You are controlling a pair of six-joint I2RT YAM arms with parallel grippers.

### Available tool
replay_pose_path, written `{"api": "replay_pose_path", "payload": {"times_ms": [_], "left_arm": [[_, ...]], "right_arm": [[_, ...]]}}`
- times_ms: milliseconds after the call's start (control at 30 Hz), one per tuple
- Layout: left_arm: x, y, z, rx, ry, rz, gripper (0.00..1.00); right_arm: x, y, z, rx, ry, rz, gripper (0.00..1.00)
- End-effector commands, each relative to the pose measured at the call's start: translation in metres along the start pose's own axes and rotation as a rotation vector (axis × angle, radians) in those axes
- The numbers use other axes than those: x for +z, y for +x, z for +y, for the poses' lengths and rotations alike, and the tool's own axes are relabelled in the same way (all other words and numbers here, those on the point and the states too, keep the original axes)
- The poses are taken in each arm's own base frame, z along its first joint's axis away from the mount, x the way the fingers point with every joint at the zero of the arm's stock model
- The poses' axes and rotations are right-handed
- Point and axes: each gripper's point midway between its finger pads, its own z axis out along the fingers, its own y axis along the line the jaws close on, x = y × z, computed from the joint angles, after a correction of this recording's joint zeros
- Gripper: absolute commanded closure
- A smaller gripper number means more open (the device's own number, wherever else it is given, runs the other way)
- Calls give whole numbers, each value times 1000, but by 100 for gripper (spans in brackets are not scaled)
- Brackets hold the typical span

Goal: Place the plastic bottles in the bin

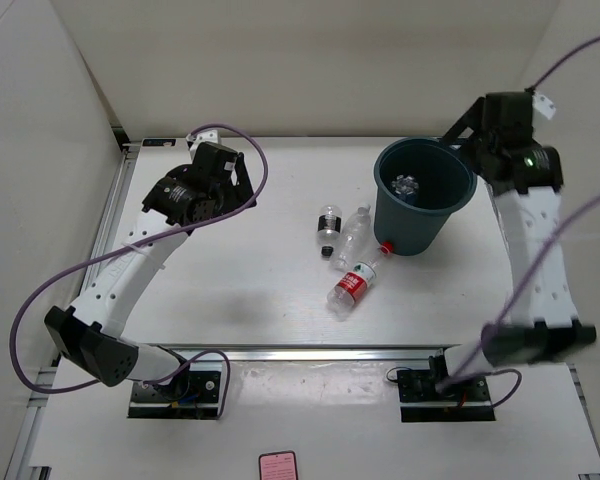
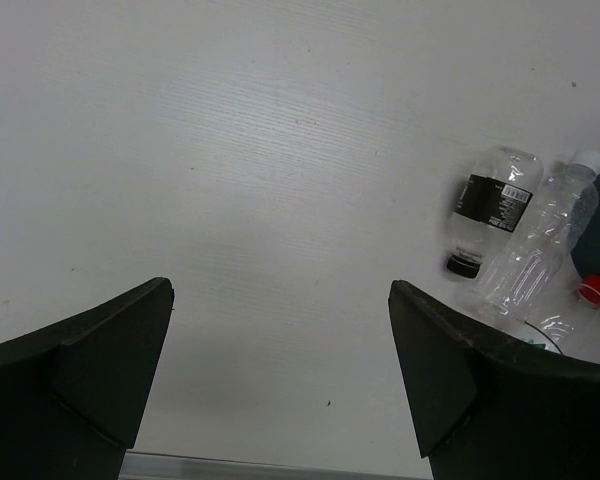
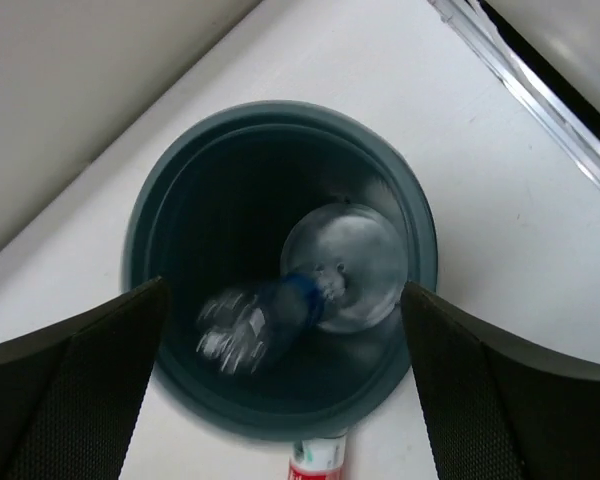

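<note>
The teal-grey bin stands at the back right. The blue-labelled bottle is inside it, blurred, and also shows in the top view. My right gripper is open and empty above the bin's mouth. The black-labelled bottle, the unlabelled bottle and the red-labelled bottle lie on the table left of the bin. My left gripper is open and empty over bare table, left of the bottles. In its view are the black-labelled bottle, the unlabelled bottle and a red cap.
White walls close the table at the back and both sides. A metal rail runs along the near edge. The red-labelled bottle's cap end lies against the bin's base. A small pink card lies in front of the rail.
</note>
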Motion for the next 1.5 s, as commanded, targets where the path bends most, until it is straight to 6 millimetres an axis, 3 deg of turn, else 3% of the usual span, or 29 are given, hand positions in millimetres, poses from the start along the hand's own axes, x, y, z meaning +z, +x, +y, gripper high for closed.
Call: {"api": "replay_pose_path", "payload": {"times_ms": [0, 33, 67, 100, 200, 233, 267, 300, 367, 433, 700, 733, 1000, 1167, 1467], "left_arm": [[-7, -9, 1, -11, -8, -30, 0], [-8, -7, 3, -11, -8, -30, 0], [-6, -2, 4, -15, -15, -19, 0], [-6, -2, 4, -15, -15, -19, 0], [-4, 2, 6, -13, -18, -16, 0], [-4, 2, 6, -13, -18, -16, 0], [-7, 0, 6, -16, -13, -23, 0], [-7, 0, 6, -16, -13, -23, 0], [-12, 2, 10, -19, -10, -27, 0], [-13, 5, 13, -18, -11, -25, 0], [-21, 21, 25, -11, 2, -26, 0], [-21, 22, 24, -1, 11, -20, 0], [-33, 28, 20, 7, 104, -32, 0], [-35, 32, 19, 17, 121, -22, 0], [-37, 41, 18, 35, 127, 15, 0]], "right_arm": [[-72, -17, -2, 80, -172, -131, 1], [-94, -16, -8, 96, -230, -158, 1], [-97, -7, -7, 96, -269, -151, 1], [-98, 13, -7, 80, -307, -94, 1], [-89, 91, -38, 127, -261, 122, 1], [-99, 113, -41, 149, -295, 192, 1], [-88, 152, -55, 187, -237, 306, 1], [-89, 177, -66, 211, -208, 379, 1], [-89, 201, -79, 279, -190, 434, 1], [-85, 207, -81, 290, -185, 454, 1], [-58, 267, -74, 289, -167, 641, 1], [-51, 268, -74, 294, -152, 609, 1], [-20, 338, -87, 188, 70, 638, 1], [-10, 350, -71, 51, 77, 639, 1], [-9, 339, -41, 65, -33, 588, 1]]}}
